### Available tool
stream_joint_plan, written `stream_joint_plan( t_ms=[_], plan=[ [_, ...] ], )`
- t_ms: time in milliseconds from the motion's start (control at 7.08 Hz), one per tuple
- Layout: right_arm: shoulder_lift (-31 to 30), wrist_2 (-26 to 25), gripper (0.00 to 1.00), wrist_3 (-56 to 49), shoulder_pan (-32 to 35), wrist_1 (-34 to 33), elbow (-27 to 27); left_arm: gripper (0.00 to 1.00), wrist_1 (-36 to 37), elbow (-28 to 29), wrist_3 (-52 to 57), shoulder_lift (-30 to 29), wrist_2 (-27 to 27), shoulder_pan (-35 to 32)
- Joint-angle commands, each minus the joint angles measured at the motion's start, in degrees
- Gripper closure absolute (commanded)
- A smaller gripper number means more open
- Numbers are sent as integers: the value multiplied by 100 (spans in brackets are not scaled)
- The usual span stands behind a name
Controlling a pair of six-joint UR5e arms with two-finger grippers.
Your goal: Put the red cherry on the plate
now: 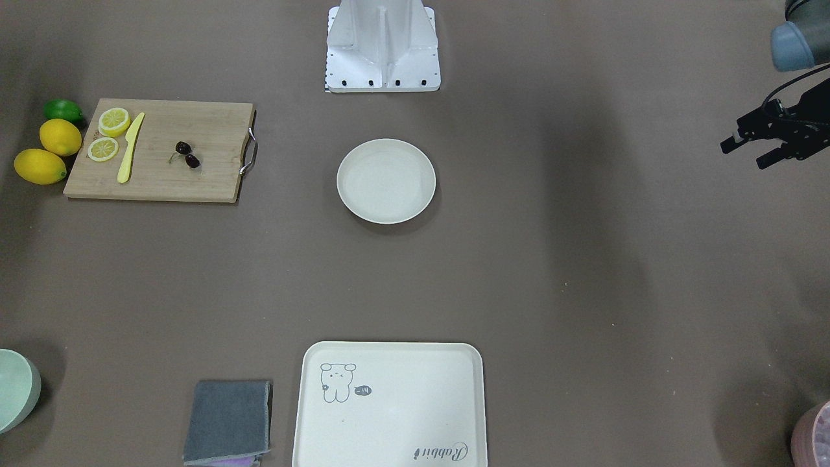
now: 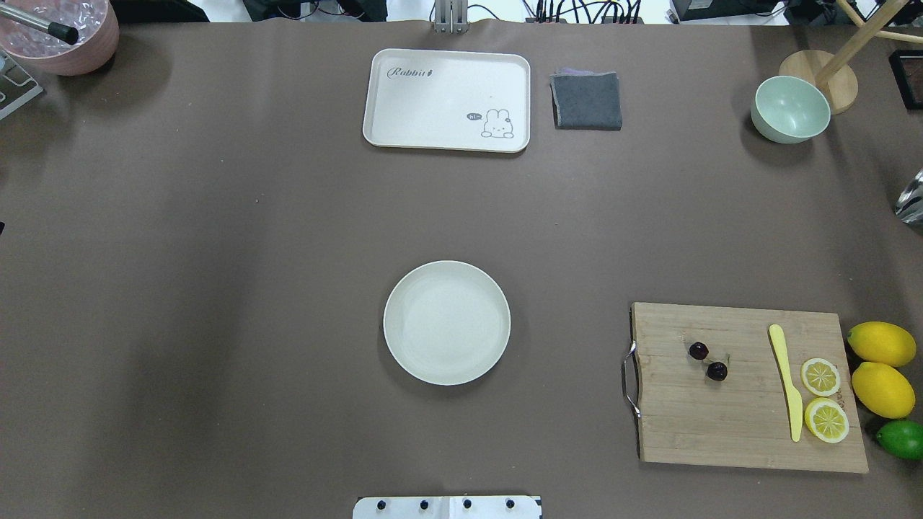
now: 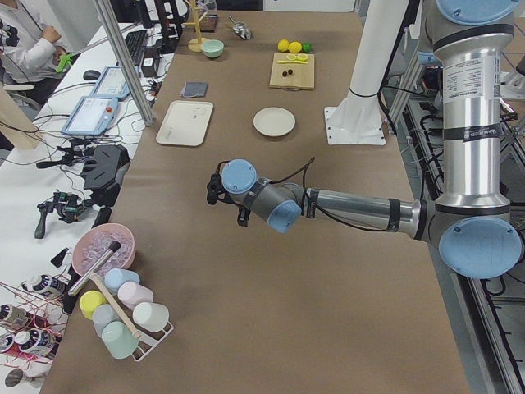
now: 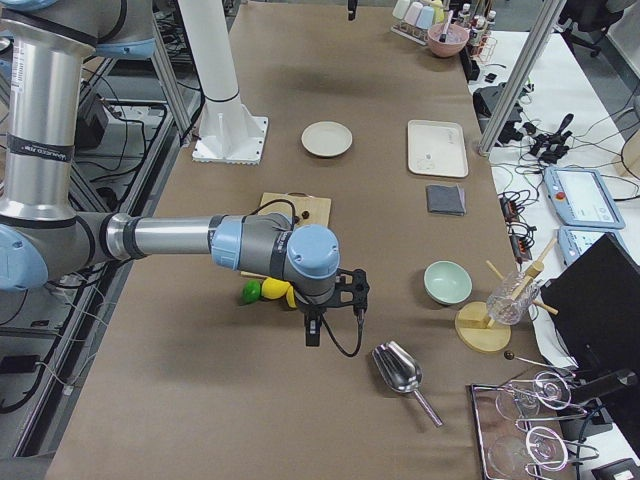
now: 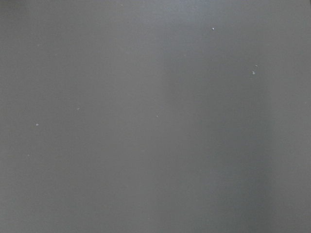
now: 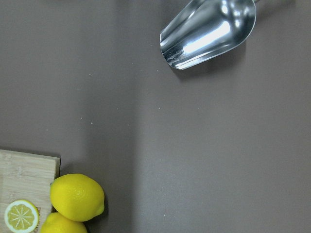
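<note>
The red cherry (image 2: 707,361), a pair of tiny dark fruits on thin stems, lies on a wooden cutting board (image 2: 743,425) on the robot's right side; it shows too in the front view (image 1: 187,154). The round cream plate (image 2: 446,322) sits empty at the table's middle, in front of the robot's base. My left gripper (image 1: 744,154) hovers open far off at the left end of the table, holding nothing. The right gripper (image 4: 330,312) hangs beyond the lemons near the table's right end, seen only in the right side view; it is open.
On the board lie a yellow knife (image 2: 786,382) and two lemon slices (image 2: 822,398); two lemons (image 2: 881,367) and a lime (image 2: 901,438) sit beside it. A rabbit tray (image 2: 447,99), grey cloth (image 2: 586,100), green bowl (image 2: 789,109) and metal scoop (image 6: 209,31) lie farther out.
</note>
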Motion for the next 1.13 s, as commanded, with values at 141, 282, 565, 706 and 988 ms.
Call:
stream_joint_plan(
  t_ms=[141, 282, 565, 706, 988],
  plan=[
    [-379, 189, 0, 77, 52, 56, 239, 3, 234, 38, -3, -102, -69, -19],
    [-119, 138, 1, 477, -9, 39, 161, 3, 383, 12, 23, -111, 53, -19],
    [137, 190, 1, 692, -386, 22, 334, 3, 393, 160, 354, -93, 19, -45],
    [295, 199, 0, 1040, -578, 4, 475, 3, 437, 214, 470, -93, -25, -54],
    [139, 156, 1, 2094, -1200, -5, 1377, 3, 437, 388, 960, -32, -34, -98]
  ],
)
